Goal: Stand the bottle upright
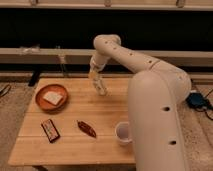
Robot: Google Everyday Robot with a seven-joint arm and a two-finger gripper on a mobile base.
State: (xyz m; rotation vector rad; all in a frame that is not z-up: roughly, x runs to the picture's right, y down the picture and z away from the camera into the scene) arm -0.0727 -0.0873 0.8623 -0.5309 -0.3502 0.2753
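Note:
My gripper [102, 88] is a slim pale thing with a yellowish-tan end toward the upper left. It hangs tilted at the tip of my arm, just above the back middle of the wooden table [105, 112]. My gripper [97, 80] comes down from above and appears shut with no bottle in it. The white arm arcs over from the right and hides the table's right side.
An orange bowl [44, 101] holding a pale square piece sits at the left. A dark packet [50, 130] and a red-brown wrapped snack [86, 128] lie near the front. A white paper cup [123, 133] stands by the arm. A slim clear upright object [62, 65] stands behind the table.

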